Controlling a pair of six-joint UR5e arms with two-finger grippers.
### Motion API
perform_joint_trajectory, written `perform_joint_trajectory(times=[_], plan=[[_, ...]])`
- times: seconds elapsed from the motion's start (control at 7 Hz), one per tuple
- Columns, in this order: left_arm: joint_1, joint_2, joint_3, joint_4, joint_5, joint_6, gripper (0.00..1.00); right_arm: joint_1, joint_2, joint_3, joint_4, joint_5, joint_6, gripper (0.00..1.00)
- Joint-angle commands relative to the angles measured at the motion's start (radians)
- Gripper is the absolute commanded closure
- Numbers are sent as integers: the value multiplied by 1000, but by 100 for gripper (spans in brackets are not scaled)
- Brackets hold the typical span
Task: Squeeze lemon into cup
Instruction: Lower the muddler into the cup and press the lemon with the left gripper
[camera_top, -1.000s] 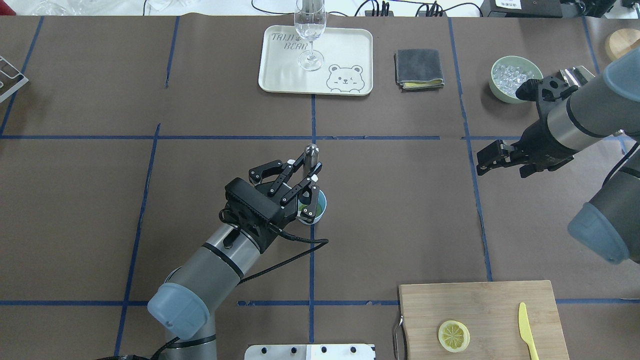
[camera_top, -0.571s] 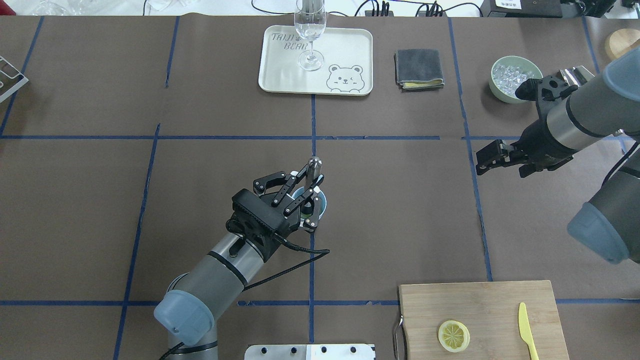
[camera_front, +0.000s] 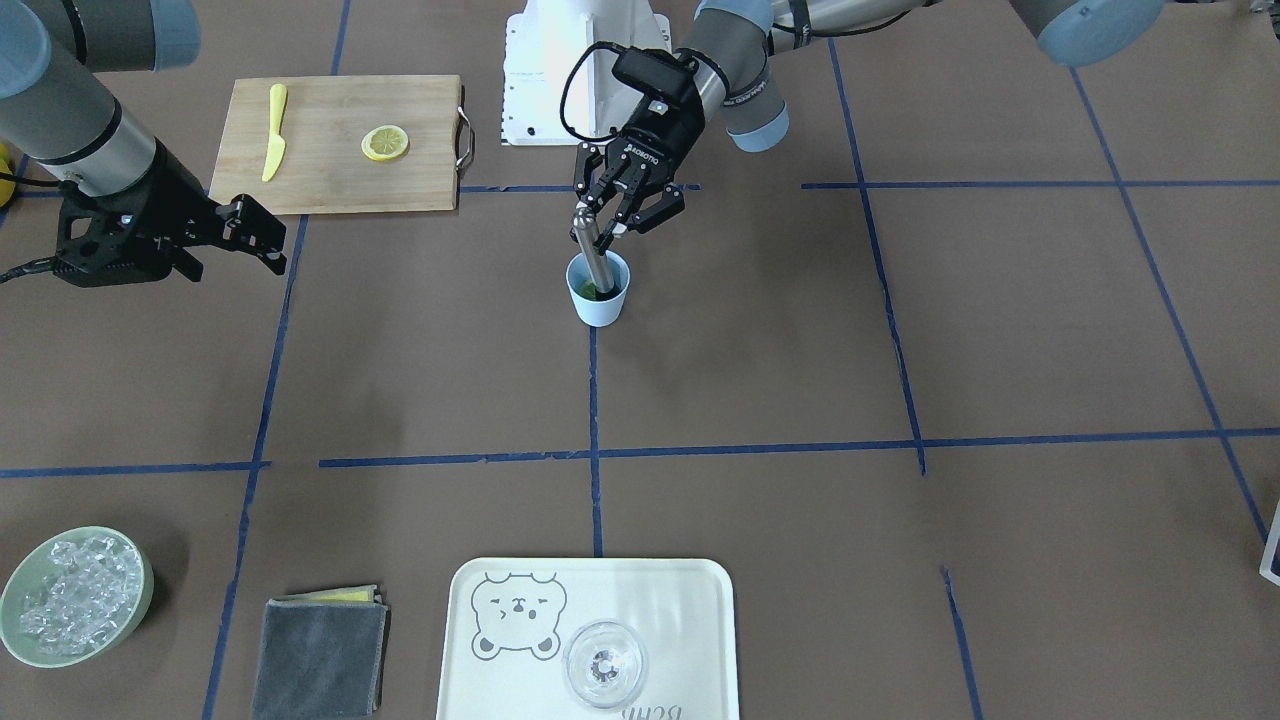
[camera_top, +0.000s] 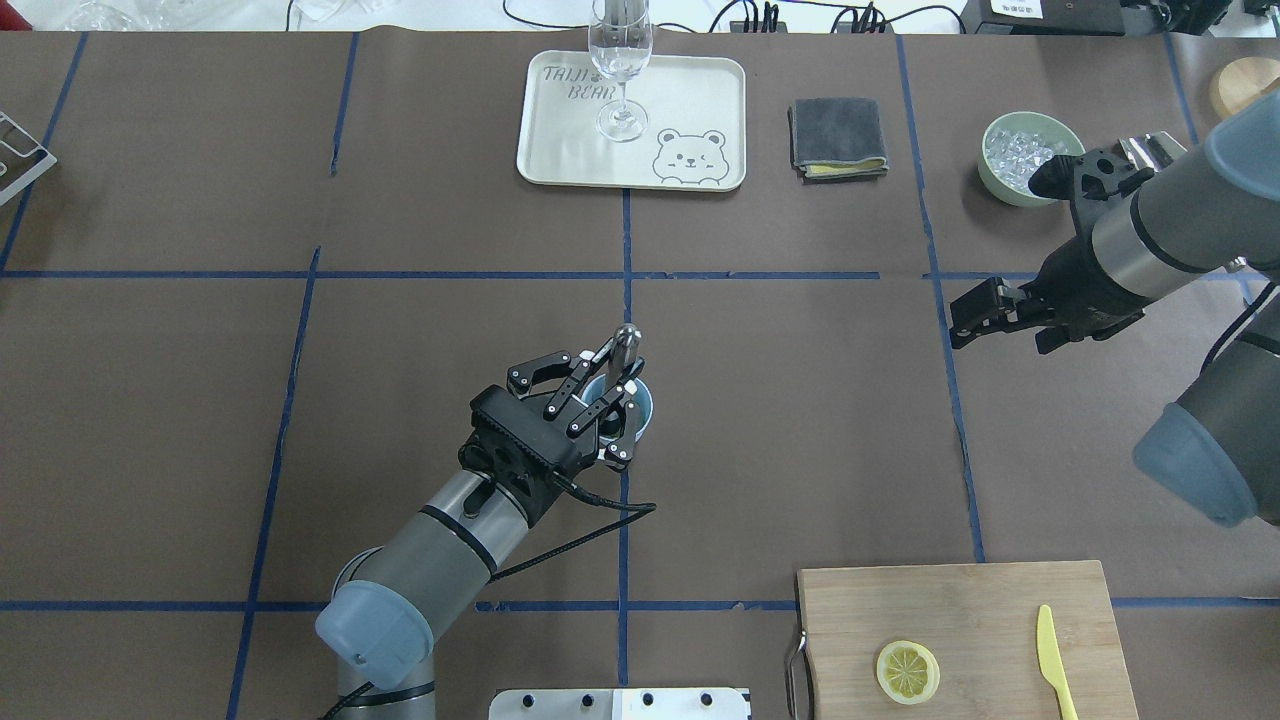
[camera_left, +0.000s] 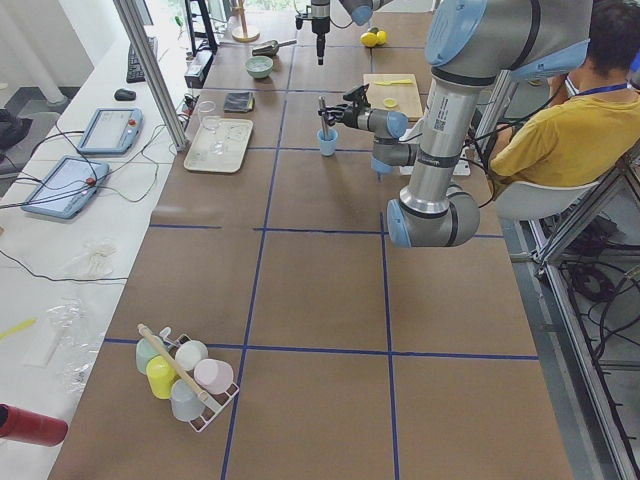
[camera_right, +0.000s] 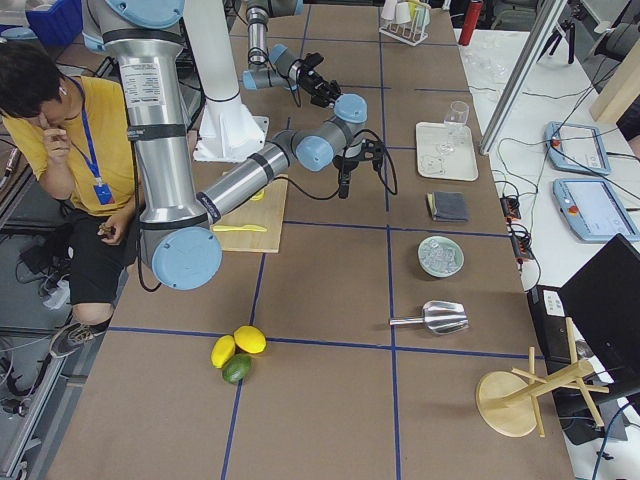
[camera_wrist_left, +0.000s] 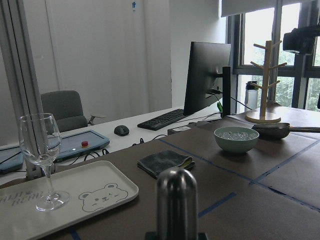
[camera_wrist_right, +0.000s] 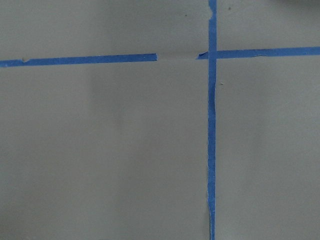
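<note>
The table (camera_top: 800, 420), covered in brown paper crossed by blue tape lines, fills the overhead view. The left arm (camera_top: 450, 530) reaches toward its middle. The right arm (camera_top: 1150, 240) hangs above bare paper on the robot's right.

On the near edge lies the wooden cutting board (camera_top: 1000, 600). On the far edge a cream tray (camera_top: 690, 100) carries a wine glass (camera_top: 620, 60).

The left gripper (camera_front: 600, 222) is clamped narrowly on a metal rod (camera_front: 592, 255), its fingers gripping the upper part of the shaft. The rod slants down into the cup (camera_front: 600, 305), which stands upright on a tape line just below the gripper. The rod's lower end sits at something green (camera_front: 590, 291) in the cup's bottom.

The right gripper (camera_front: 275, 250) has its fingers parted and holds nothing.

The lemon (camera_top: 908, 672) lies cut face up on the cutting board, near a yellow knife (camera_top: 1048, 660). It is well apart from both grippers and from the cup.
</note>
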Motion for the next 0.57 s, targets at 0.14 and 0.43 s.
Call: perform_joint_trajectory(times=[0.14,0.43], plan=[[0,2,6,0,-2,0,100,0,0,0,0,0,2,0],[5,0,6,0,-2,0,100,0,2,0,0,0,2,0]])
